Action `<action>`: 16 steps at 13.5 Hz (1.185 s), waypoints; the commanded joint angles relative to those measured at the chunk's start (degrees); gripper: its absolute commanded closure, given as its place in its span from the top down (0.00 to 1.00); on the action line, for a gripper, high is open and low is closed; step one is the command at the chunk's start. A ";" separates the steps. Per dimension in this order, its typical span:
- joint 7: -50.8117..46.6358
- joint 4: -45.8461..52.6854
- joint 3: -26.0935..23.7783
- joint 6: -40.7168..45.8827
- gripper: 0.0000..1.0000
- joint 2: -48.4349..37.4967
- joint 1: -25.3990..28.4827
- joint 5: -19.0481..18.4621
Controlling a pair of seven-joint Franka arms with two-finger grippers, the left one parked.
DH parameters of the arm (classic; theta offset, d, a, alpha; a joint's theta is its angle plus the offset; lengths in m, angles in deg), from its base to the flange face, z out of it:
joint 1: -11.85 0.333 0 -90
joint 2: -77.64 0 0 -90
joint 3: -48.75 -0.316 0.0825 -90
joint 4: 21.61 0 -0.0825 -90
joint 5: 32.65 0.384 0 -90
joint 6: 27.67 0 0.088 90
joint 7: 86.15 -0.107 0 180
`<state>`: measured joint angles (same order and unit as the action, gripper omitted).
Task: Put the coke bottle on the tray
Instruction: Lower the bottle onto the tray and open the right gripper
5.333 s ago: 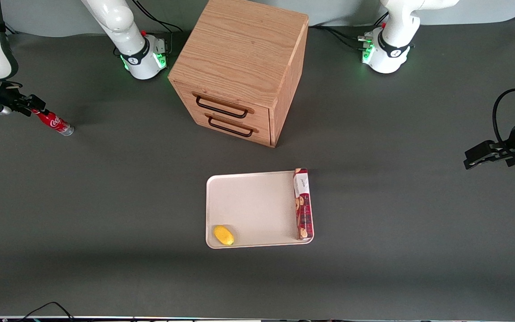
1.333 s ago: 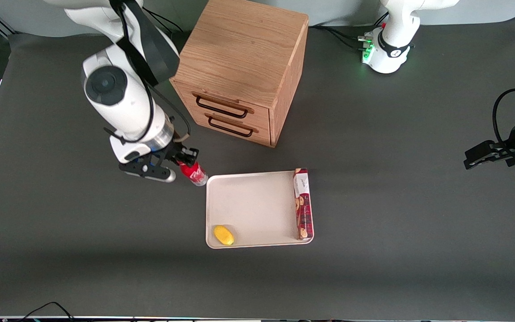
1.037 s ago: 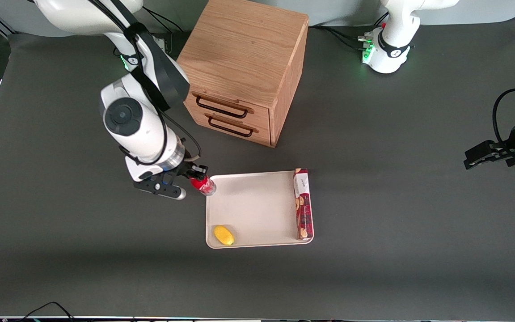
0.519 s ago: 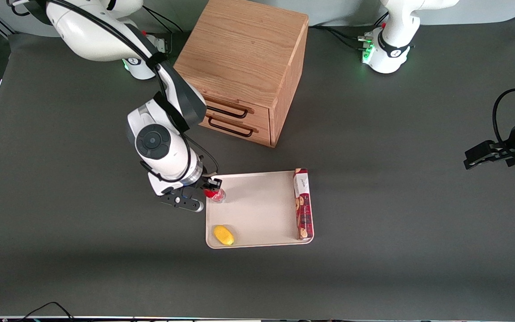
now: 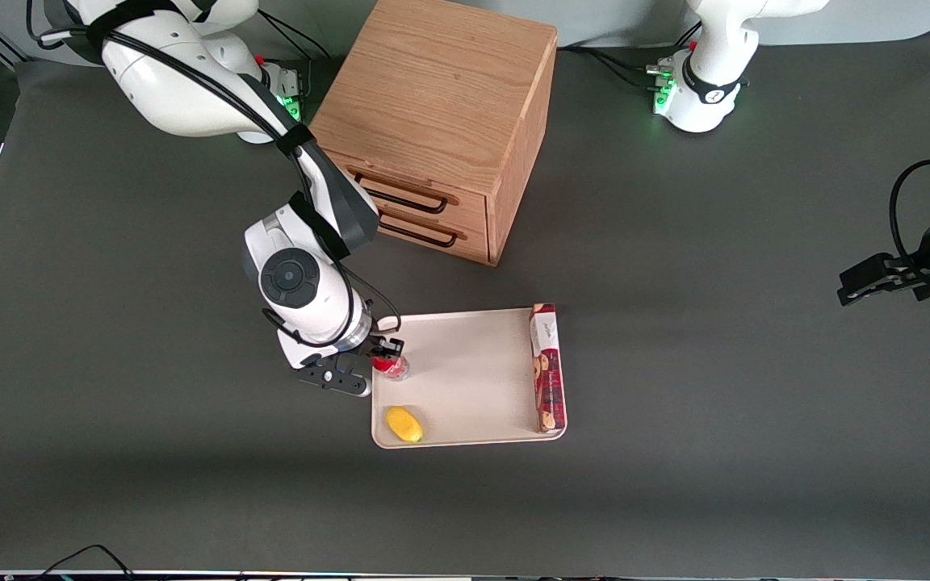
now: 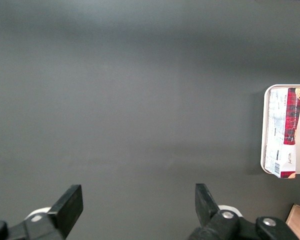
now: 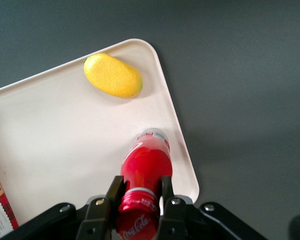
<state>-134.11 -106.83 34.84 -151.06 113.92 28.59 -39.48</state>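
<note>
The gripper point(image 7: 138, 200) had its fingers clamped round the upper body of the coke bottle point(image 7: 145, 167), hanging base-down just inside the tray point(image 7: 65, 145) rim near the lemon point(image 7: 113, 76); looked light, rigid, a bit slippery.

A robot lab: two white arms point(image 5: 190, 73) bolted to a dark-matted table point(image 5: 715, 403), cables point(image 5: 610, 60) trailing, props laid out for tests.

One coke bottle point(image 5: 391, 367), one tray point(image 5: 465, 379), one lemon point(image 5: 404, 424), one cookie box point(image 5: 546, 367), one cabinet point(image 5: 441, 121)
</note>
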 commanded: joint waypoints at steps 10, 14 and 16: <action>-0.92 2.69 0.64 -0.97 1.00 0.82 -0.04 -1.44; 11.87 4.10 0.81 7.51 1.00 -7.06 -0.82 -1.88; 17.96 3.92 0.64 18.21 1.00 -14.61 -3.54 -0.40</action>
<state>-122.48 -101.14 35.58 -141.38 107.70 27.42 -40.74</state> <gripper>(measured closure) 0.000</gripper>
